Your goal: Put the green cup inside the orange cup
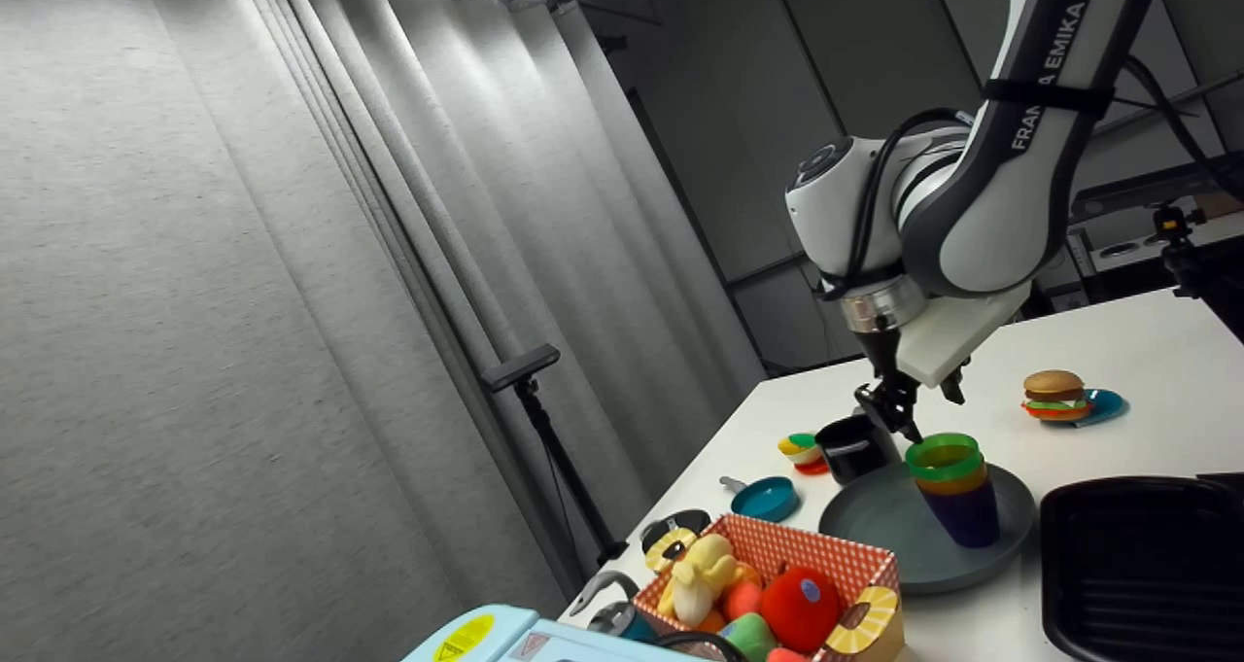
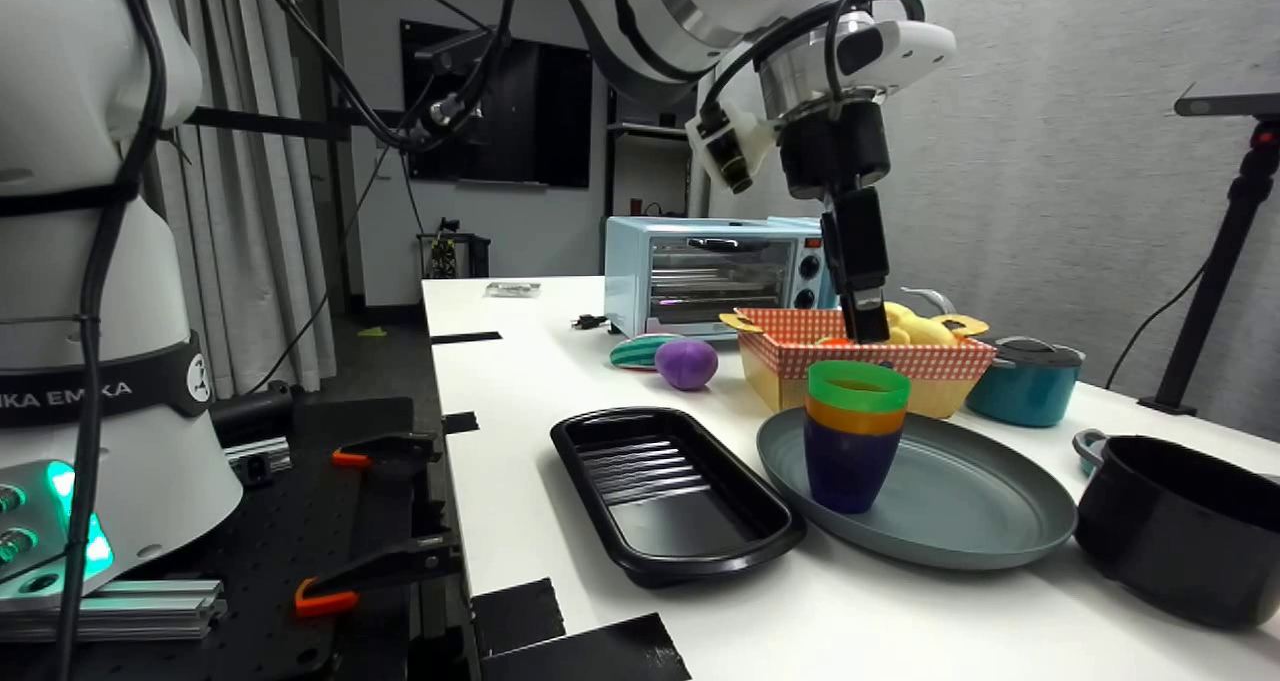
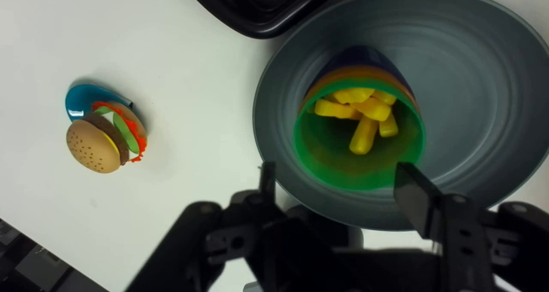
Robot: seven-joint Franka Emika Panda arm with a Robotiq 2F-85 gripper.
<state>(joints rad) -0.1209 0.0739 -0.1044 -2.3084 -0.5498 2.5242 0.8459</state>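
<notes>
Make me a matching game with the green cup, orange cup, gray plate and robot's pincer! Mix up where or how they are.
Things
1. green cup
2. orange cup
3. gray plate
4. pincer

Clues
A. nested between the green cup and the dark purple cup
B. open, holding nothing
C. innermost, with yellow pieces in it
D. under the dark purple cup

Right pairs: 1-C, 2-A, 3-D, 4-B

Arm (image 1: pixel 1042 142) reads "FRAN" and "A EMIKA" (strap (image 1: pixel 1050 97) over the middle); base (image 2: pixel 150 386) reads "KA EMIKA" beside round logo (image 2: pixel 198 377); oven (image 1: pixel 493 615) has triangle sign (image 1: pixel 531 645) and yellow sticker (image 1: pixel 465 639), print illegible.
</notes>
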